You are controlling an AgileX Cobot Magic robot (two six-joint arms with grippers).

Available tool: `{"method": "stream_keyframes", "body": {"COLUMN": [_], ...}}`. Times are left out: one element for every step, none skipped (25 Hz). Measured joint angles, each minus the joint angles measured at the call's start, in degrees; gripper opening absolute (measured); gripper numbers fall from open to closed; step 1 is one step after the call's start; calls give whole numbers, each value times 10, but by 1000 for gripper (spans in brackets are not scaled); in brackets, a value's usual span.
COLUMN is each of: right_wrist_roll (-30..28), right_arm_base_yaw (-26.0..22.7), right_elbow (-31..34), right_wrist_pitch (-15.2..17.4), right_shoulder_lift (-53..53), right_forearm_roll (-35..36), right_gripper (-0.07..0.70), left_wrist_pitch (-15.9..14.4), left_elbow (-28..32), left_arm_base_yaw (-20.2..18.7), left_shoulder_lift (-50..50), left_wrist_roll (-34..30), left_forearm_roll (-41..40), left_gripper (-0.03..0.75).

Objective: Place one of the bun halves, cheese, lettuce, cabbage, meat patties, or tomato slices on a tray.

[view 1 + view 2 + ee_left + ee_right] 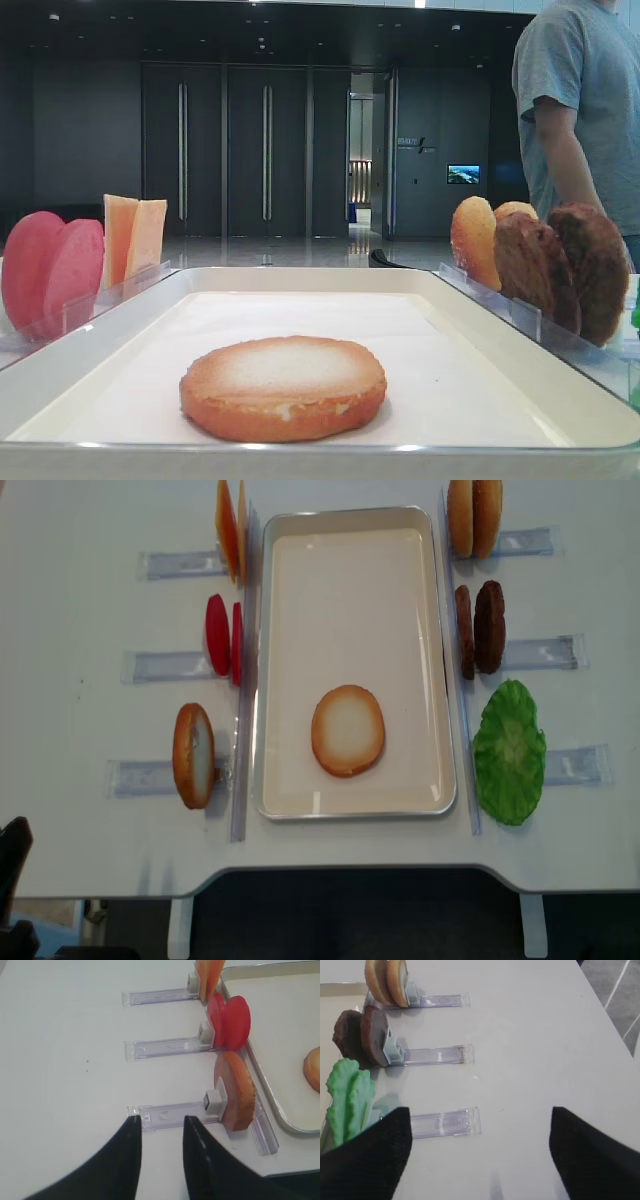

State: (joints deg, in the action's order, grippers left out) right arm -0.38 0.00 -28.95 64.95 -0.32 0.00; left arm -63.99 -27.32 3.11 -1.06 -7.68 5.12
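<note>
One bun half (347, 730) lies pale face up on the white tray (350, 570), nothing touching it. Left of the tray stand the cheese (230, 530), the tomato slices (222, 635) and an upright bun half (235, 1090). On its right are two more bun halves (474, 517), the meat patties (480, 627) and the lettuce (510, 752). My left gripper (161, 1119) hangs over the table beside the upright bun's clear holder (170, 1114), jaws slightly apart and empty. My right gripper (480, 1112) is wide open and empty, near the lettuce (347, 1100).
Clear plastic holders (445, 1122) jut outward from each food stack on both sides of the tray. A person in a grey shirt (590, 100) stands behind the table at the right. The table's front edge (320, 875) lies close below the tray.
</note>
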Motion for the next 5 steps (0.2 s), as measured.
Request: {"method": "stream_keyframes", "body": {"right_wrist_roll": [0, 0, 0, 0, 0], "right_arm_base_yaw": [0, 0, 0, 0, 0], "right_elbow": [0, 0, 0, 0, 0], "right_wrist_pitch": [0, 0, 0, 0, 0], "right_shoulder_lift": [0, 0, 0, 0, 0], "right_forearm_roll": [0, 0, 0, 0, 0], "right_gripper": [547, 547, 547, 547, 547], "left_wrist_pitch": [0, 0, 0, 0, 0], "left_elbow": [0, 0, 0, 0, 0], "left_arm_base_yaw": [0, 0, 0, 0, 0], "left_shoulder_lift": [0, 0, 0, 0, 0], "left_wrist_roll": [0, 0, 0, 0, 0], "left_forearm_roll": [0, 0, 0, 0, 0], "left_gripper": [213, 208, 204, 200, 195]}}
